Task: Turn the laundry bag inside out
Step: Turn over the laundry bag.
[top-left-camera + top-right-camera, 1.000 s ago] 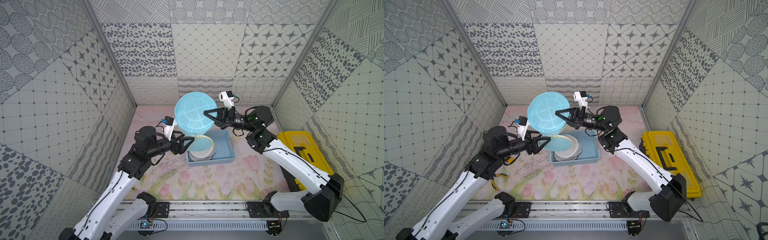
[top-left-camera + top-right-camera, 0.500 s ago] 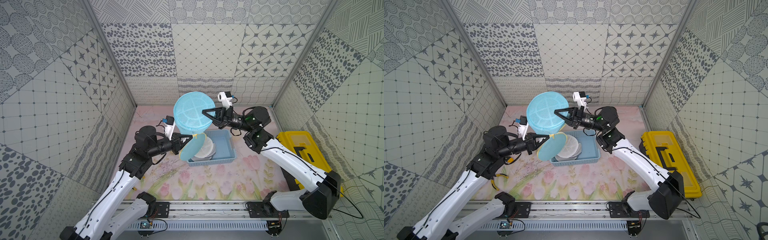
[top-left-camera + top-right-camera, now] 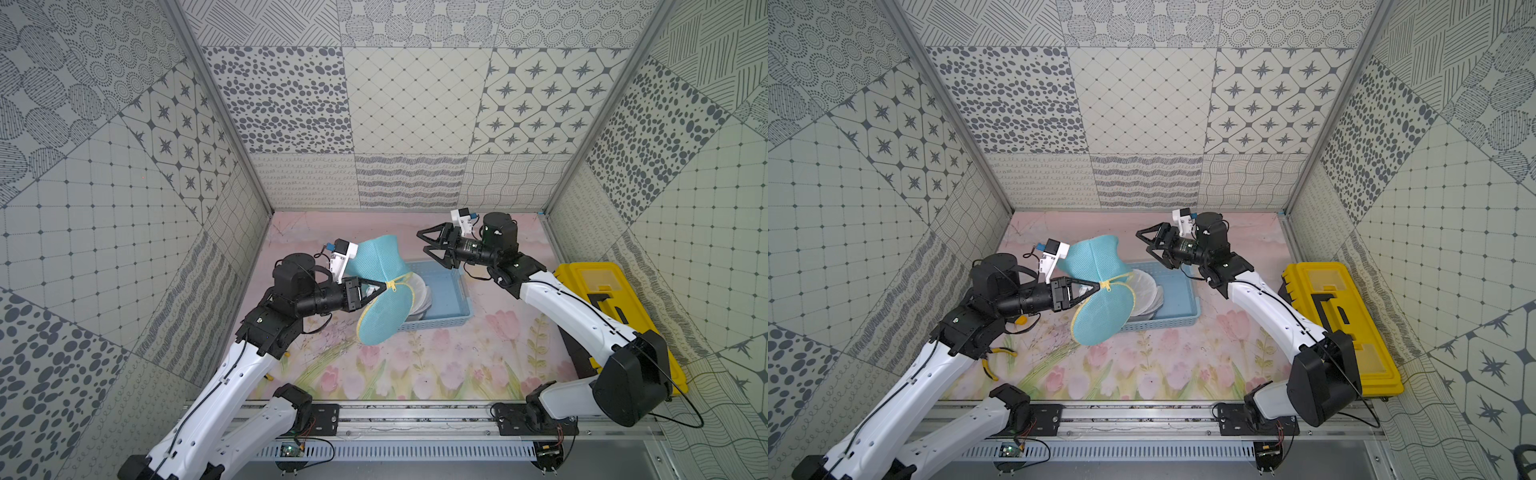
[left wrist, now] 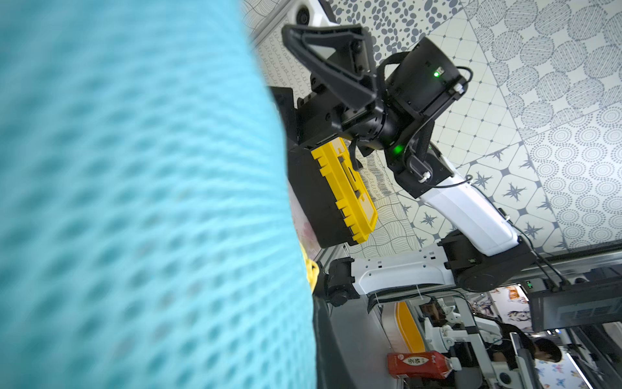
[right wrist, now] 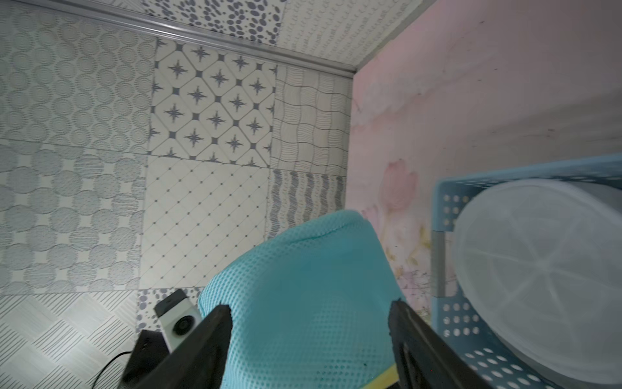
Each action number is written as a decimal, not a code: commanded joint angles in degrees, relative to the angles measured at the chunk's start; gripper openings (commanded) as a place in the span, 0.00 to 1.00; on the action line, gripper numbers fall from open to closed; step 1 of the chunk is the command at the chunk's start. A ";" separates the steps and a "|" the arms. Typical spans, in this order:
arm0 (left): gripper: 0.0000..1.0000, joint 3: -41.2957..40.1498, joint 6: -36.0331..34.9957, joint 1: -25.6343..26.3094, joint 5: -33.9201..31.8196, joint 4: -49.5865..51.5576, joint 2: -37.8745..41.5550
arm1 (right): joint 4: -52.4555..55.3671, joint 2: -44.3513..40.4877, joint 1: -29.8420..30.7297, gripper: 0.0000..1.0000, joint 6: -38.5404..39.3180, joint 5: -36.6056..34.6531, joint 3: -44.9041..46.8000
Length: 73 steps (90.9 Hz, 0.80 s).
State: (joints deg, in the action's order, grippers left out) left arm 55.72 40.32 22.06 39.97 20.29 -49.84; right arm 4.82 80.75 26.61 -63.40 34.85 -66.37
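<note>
Right gripper (image 3: 420, 241) let go and stood spread wide, well clear of the laundry bag (image 3: 384, 318), which now drooped from the left gripper (image 3: 385, 285), pinched tight on its yellow zipper rim (image 3: 411, 286), likely anchoring the opening so the mesh could be pushed through.

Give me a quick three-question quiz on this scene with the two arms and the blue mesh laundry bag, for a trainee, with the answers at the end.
1. True or false: the right gripper is shut on the laundry bag.
2. Which part of the bag does the left gripper pinch? A: the yellow zipper edge. B: the middle of a mesh panel. C: nothing.
3. Fill the blank: the white mesh discs lie in the blue ____.
Key: 1 false, its jaws stand open, apart from the bag. 2 A. 3 basket.
</note>
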 commanded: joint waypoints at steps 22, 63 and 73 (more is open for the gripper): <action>0.00 0.26 8.05 -0.09 5.46 3.65 -3.63 | 10.58 -12.56 4.10 0.53 27.92 -0.09 1.67; 0.00 3.53 9.34 -0.22 3.90 5.10 -6.66 | 25.71 -12.18 26.76 0.43 45.71 -27.52 -4.86; 0.00 3.75 9.82 -0.26 3.80 5.11 -6.87 | 26.20 -10.50 29.04 0.42 46.86 -29.85 -6.37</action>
State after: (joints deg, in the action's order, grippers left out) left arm 58.13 48.88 22.02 42.83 26.24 -56.21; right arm 30.15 68.95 53.80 -20.45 11.62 -69.95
